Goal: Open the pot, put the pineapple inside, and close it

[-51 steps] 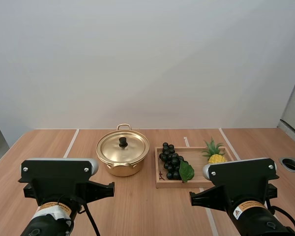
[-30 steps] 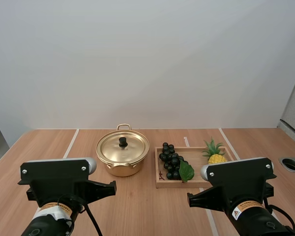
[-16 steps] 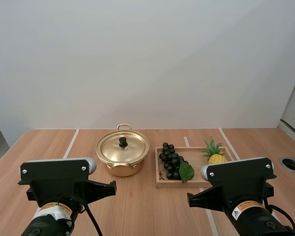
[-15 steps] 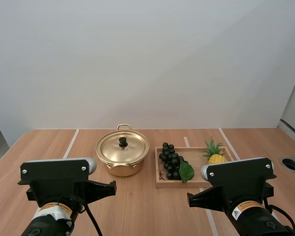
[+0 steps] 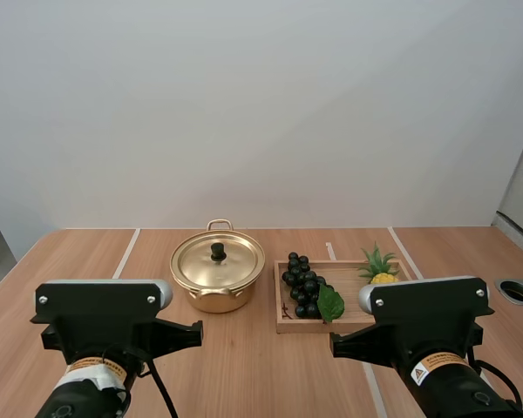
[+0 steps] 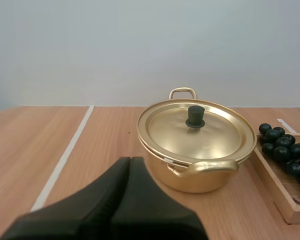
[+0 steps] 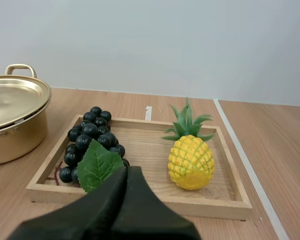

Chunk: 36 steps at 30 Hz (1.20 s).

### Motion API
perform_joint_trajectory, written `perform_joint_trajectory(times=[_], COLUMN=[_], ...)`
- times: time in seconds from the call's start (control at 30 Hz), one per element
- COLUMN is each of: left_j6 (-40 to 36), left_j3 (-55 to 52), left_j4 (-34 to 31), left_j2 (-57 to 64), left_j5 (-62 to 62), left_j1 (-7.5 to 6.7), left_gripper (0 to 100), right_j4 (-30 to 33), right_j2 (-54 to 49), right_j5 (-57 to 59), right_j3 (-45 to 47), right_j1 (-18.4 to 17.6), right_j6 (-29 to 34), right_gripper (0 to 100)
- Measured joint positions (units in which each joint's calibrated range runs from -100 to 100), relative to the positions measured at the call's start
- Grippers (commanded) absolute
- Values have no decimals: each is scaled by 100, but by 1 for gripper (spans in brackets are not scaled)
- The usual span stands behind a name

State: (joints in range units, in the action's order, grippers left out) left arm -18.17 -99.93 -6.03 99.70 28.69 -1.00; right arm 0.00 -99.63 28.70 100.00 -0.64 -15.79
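High view: The pot (image 5: 218,283), gold-coloured, stands on the table (image 5: 261,374) toward its far edge, about midway across. Its lid (image 5: 218,259) is seated on it, and the black knob (image 5: 218,252) is upright at the centre. The wooden tray (image 5: 307,327) lies just beside the pot on the side of the table's right edge, with a narrow strip of bare table between them. In the tray, the bunch of grapes (image 5: 303,287) with a green leaf (image 5: 330,304) occupies the end nearer the pot. The pineapple (image 5: 380,266) stands upright at the other end, its lower part hidden behind the right arm (image 5: 423,326). The left arm (image 5: 105,322) and the right arm sit at the table's near edge, well apart from the pot and the tray.

Left wrist view: The left gripper (image 6: 130,162) has its fingers pressed together as one dark wedge and holds nothing. It points at the pot and is clear of it. The lid is fully closed, and one side handle faces the gripper.

Right wrist view: The right gripper (image 7: 126,172) is likewise closed into a single wedge and holds nothing. It sits short of the tray's near rim. The pineapple stands upright on the tray floor, apart from the grapes and untouched.
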Motion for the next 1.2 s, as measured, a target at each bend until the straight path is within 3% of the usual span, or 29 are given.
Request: perform_joint_trajectory(times=[0.13, 0.33, 0.57, 0.67, 0.77, 0.9, 1.0, 1.2], left_j6=[11, 317, 540, 546, 606, 688, 698, 804], left_j3=[-7, -7, -7, 5, 389, 1449, 2378, 4281], left_j4=[-295, -406, -426, -426, -189, 603, 862, 932], left_j2=[0, 0, 0, 0, 10, 10, -95, -895], left_j5=[-590, -2211, -6776, -8114, -7862, -6527, -5822, -4621], left_j1=[0, 0, 0, 0, -12, -18, -18, -18], left_gripper=[0, 0, 0, 0, 0, 0, 0, 0], right_j4=[0, 648, 786, 469, -617, -2033, -2437, -2608], right_j2=[0, 0, -9, -9, -9, -14, 63, 847], right_j5=[-755, -3222, -6923, -7874, -7835, -6690, -5801, -3926], right_j3=[0, 0, 0, -53, -474, -1493, -2274, -3874], right_j1=[0, 0, 0, 0, 0, 0, 0, 18], right_j6=[0, 4, 4, -80, -637, -1659, -2107, -2476], right_gripper=[0, 0, 0, 2, 1, 0, 0, 0])
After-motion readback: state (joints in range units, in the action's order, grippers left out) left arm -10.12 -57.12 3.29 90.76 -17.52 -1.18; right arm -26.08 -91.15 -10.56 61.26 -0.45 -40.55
